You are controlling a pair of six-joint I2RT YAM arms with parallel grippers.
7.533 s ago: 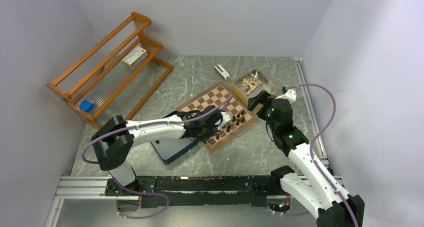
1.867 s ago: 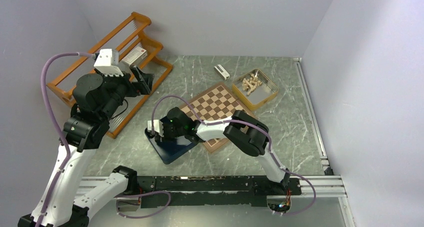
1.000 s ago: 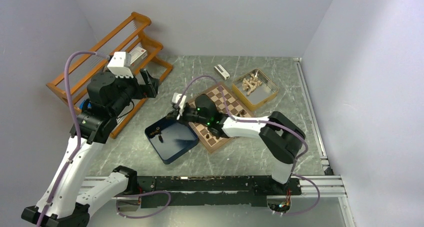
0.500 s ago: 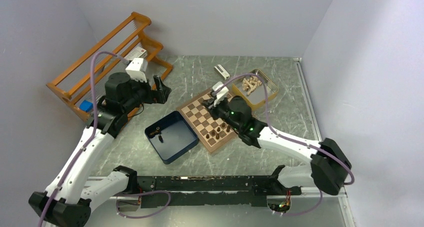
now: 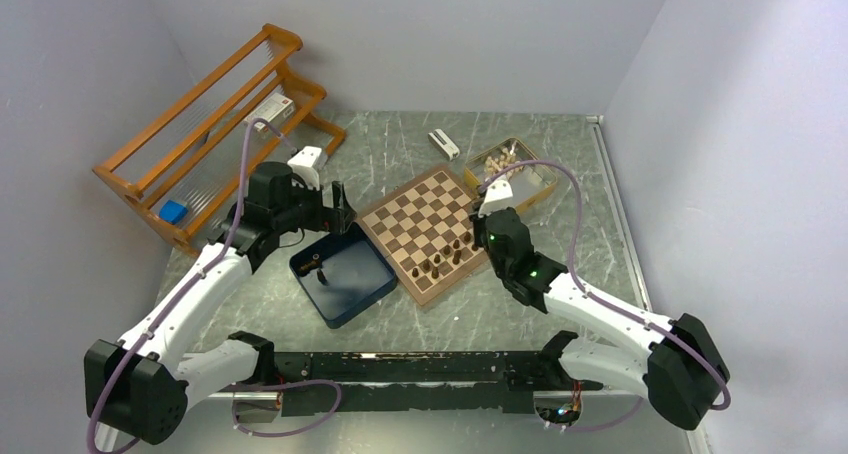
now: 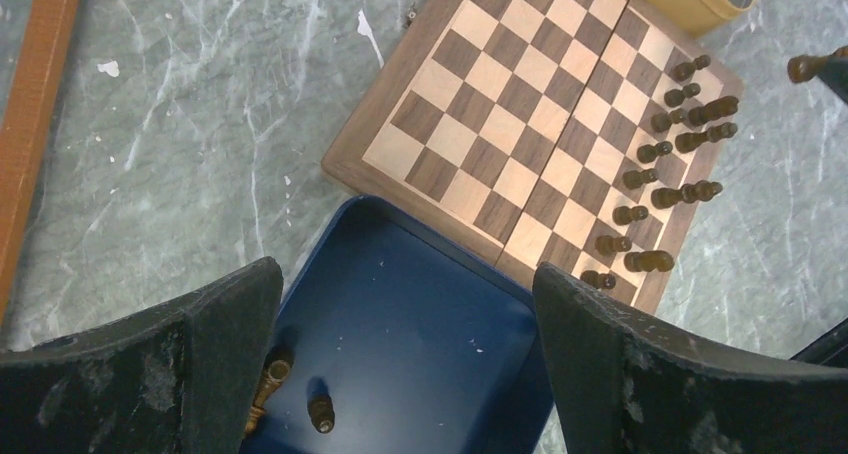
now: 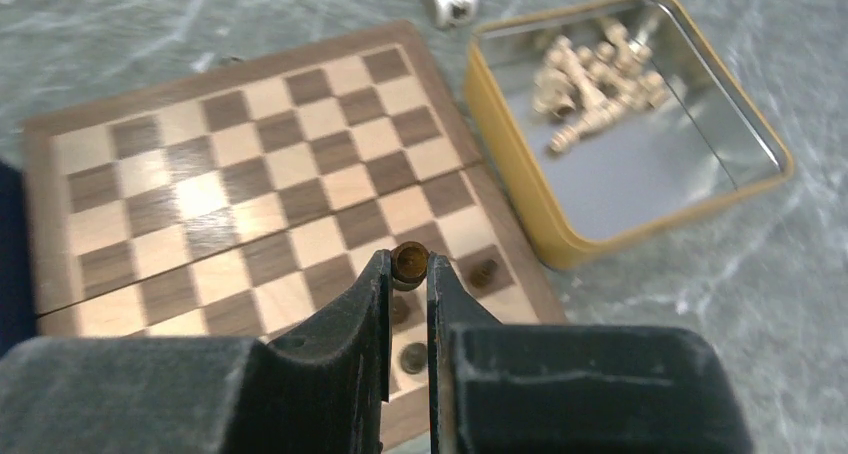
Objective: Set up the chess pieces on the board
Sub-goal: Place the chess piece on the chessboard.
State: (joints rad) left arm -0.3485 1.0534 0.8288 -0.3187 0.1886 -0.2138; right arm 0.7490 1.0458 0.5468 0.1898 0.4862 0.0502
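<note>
Right wrist view is the one that settles it: the right gripper (image 7: 406,276) is clamped on a single dark piece (image 7: 408,260), pinched by its round top, above the board (image 7: 230,174) near the corner beside the yellow tin (image 7: 520,214). From the top camera that gripper (image 5: 481,236) just looks like a black lump over the board's edge, and I can't make out the piece at all.

Left gripper (image 6: 405,294) is spread wide with nothing in it, hanging over the blue box (image 6: 420,314). Its own camera shows two dark pieces in the box (image 6: 320,412), one upright and one lying down. The top view gives me both there too.

The dark chess pieces (image 6: 680,124) stand in two rows along one edge of the board. The pale pieces (image 7: 590,74) are heaped in the tin.
</note>
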